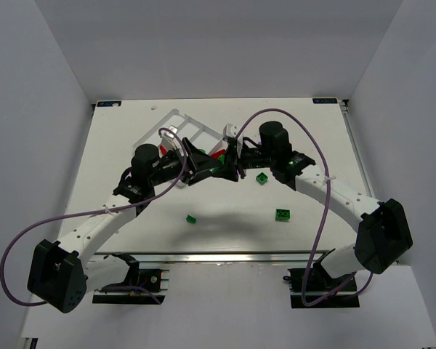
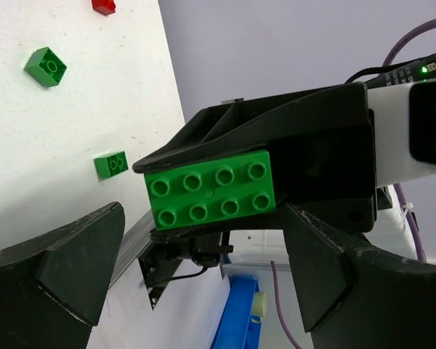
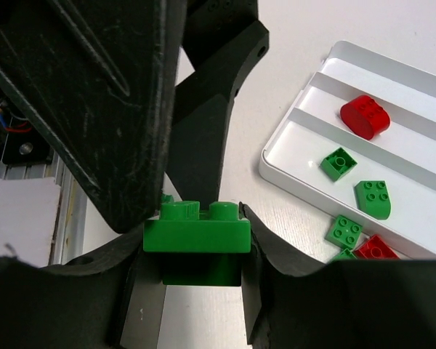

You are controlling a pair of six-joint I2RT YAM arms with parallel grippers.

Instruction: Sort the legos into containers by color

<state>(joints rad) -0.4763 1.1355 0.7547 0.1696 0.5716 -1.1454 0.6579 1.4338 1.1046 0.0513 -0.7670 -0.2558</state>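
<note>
Left gripper (image 2: 203,212) is spread wide, holding nothing, facing the green brick (image 2: 211,193) that the right gripper (image 3: 195,241) is pinching midair near the tray (image 3: 283,167). Looks mid-carry, maybe a handoff. Next it needs dropping in with the tray's other greens.

From above, much of the white tray (image 1: 180,115) is covered, and the green brick (image 2: 211,190) in the right gripper's (image 3: 196,243) jaws barely shows there. The left wrist view's top edge crops a red brick (image 2: 104,6); the right wrist view's right edge crops the tray.
</note>
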